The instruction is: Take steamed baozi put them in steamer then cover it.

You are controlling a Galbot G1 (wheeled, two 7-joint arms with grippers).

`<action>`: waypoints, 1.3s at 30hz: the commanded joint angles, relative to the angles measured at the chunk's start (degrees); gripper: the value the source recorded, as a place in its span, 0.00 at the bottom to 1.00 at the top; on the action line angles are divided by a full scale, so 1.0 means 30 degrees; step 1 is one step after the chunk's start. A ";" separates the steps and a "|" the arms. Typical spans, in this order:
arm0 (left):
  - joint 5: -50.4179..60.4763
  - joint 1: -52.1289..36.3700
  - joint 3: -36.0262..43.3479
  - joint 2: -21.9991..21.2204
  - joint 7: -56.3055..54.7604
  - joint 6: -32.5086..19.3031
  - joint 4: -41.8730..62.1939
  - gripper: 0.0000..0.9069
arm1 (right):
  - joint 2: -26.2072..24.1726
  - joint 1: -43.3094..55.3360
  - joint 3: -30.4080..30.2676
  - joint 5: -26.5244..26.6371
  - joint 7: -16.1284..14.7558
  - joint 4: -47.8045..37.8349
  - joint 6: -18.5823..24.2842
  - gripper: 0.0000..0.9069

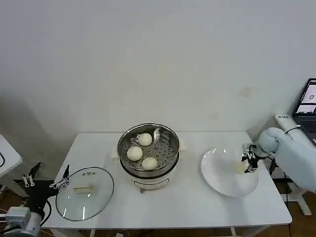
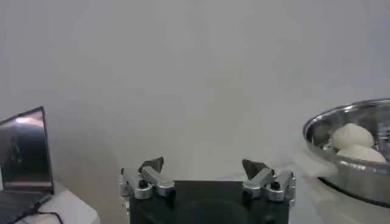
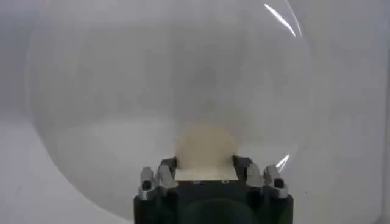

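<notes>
Baozi [image 3: 205, 149] on plate [image 1: 222, 185], right pincer [image 1: 245, 164] gripping it.

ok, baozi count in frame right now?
4. Three in the steamer: one at the back, one at its left, one at the front. The fourth baozi is on the white plate, between the right tool's fingers.

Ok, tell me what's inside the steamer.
Three baozi lie on the perforated tray inside the steamer, uncovered; the lid lies on the table beside it. The steamer wall hides whatever is under the tray.
</notes>
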 commanded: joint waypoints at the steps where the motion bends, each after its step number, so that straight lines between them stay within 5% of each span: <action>1: -0.0004 0.0018 -0.0098 0.0052 0.0000 -0.0001 -0.0062 1.00 | -0.0881 0.2864 -0.1582 0.1504 -0.0264 0.1174 -0.0233 0.70; 9: 0.0063 -0.0033 -0.0092 0.0286 -0.0015 0.0032 -0.0155 1.00 | -0.1271 0.8189 -0.4856 0.4405 -0.0616 0.5052 -0.1870 0.71; 19: 0.0067 -0.0104 -0.0169 0.0298 -0.0056 0.0029 -0.0131 1.00 | 0.1806 1.3890 -1.0007 0.8877 0.0218 0.7977 -0.3934 0.71; 31: 0.0450 -0.0139 -0.0160 -0.0127 -0.0091 0.0038 -0.0492 1.00 | 0.6974 1.4220 -1.1792 1.2562 0.2606 0.8448 -0.6693 0.71; 39: 0.0473 -0.0078 -0.0404 -0.0080 -0.0083 -0.0050 -0.0543 1.00 | 0.8311 1.3474 -1.2306 1.5026 0.3516 0.7863 -0.7808 0.71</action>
